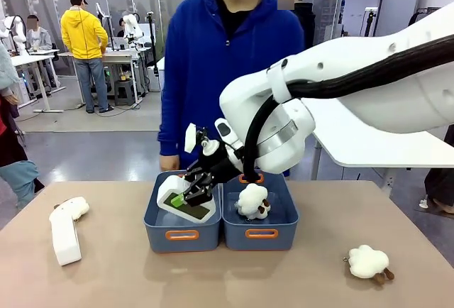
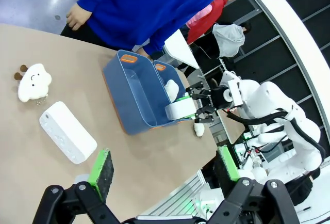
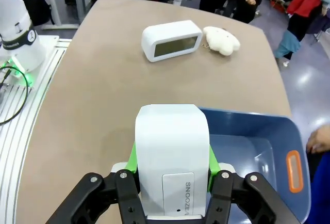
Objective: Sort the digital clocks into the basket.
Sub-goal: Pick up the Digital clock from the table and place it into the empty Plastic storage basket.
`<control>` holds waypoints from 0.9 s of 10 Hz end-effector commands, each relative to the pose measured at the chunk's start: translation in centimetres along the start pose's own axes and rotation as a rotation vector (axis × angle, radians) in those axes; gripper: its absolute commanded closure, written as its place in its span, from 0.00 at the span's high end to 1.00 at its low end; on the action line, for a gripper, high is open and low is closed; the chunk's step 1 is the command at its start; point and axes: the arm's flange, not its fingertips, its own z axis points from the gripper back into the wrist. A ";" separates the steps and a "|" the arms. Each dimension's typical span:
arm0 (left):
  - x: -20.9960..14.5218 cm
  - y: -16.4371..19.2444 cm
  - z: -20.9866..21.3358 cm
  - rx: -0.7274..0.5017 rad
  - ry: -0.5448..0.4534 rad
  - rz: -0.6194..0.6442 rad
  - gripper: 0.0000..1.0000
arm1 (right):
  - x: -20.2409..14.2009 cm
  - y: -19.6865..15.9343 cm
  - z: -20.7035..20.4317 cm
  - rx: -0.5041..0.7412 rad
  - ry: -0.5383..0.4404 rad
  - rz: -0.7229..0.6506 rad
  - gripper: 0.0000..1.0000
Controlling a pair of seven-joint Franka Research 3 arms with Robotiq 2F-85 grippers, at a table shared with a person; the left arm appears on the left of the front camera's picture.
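My right gripper is shut on a white digital clock, held tilted over the left blue basket. In the right wrist view the held digital clock sits between the green pads of the right gripper, above the basket's end wall. A second digital clock lies on the table at the left, also seen as the clock and the clock. My left gripper hangs open above the table, nothing between its fingers.
An identical blue bin beside the basket holds a white plush sheep. Another plush lies by the second clock, and one more plush at the front right. A person in a blue hoodie stands behind the bins.
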 end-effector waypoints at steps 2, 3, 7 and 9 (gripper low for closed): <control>0.2 -0.2 0.0 -0.021 -0.013 0.001 1.00 | -1.2 -1.8 -2.9 -0.002 0.010 -0.011 0.00; 0.2 -0.2 0.0 -0.021 -0.013 0.001 1.00 | -1.5 -1.9 -3.6 -0.001 0.015 -0.009 0.00; 0.2 -0.2 0.0 -0.021 -0.013 0.001 1.00 | -2.2 -2.6 -4.4 0.004 0.051 -0.044 0.71; 0.2 -0.2 0.0 -0.021 -0.013 0.001 1.00 | -2.4 -2.7 -4.3 -0.006 0.053 -0.048 0.93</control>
